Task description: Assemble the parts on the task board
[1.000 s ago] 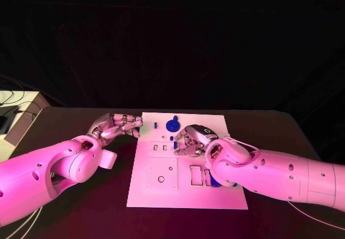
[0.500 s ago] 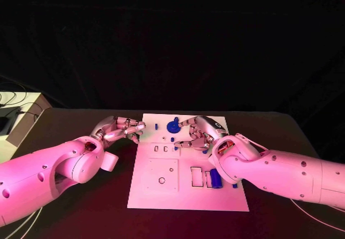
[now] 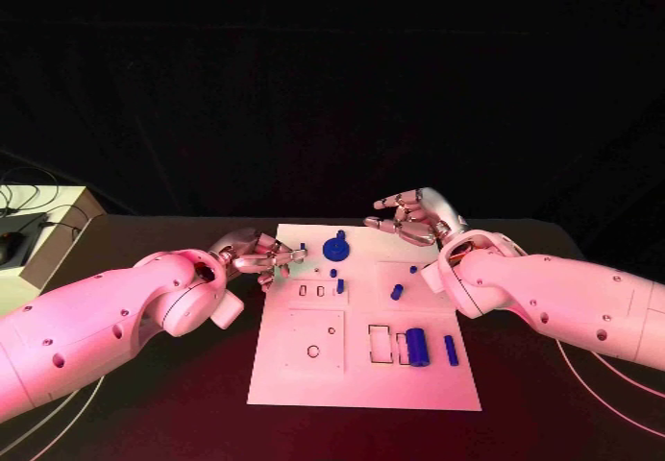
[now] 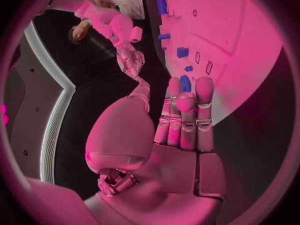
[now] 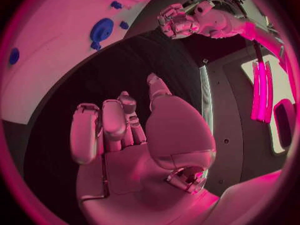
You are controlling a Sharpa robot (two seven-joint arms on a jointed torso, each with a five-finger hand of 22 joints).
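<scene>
The white task board (image 3: pixel 363 379) lies in the middle of the black table. A round blue part (image 3: pixel 335 248) stands near its far edge, with small blue parts (image 3: pixel 397 291) around the middle. A blue cylinder (image 3: pixel 417 346) and a blue bar (image 3: pixel 451 350) lie at the near right. My left hand (image 3: pixel 263 257) hovers at the board's left edge, fingers straight side by side (image 4: pixel 185 120), holding nothing. My right hand (image 3: pixel 411 213) is raised over the board's far right corner, fingers loosely bent (image 5: pixel 115 130), with nothing in them.
The board has rectangular cut-outs (image 3: pixel 379 343) and a square panel with a small hole (image 3: pixel 313 338). A pale box with cables (image 3: pixel 41 226) stands at the table's far left. Dark table surface (image 3: pixel 153 403) flanks the board on both sides.
My right hand has lifted off the board's middle and drawn back toward the far right corner, uncovering small blue parts. My left hand has shifted closer to the board's left edge.
</scene>
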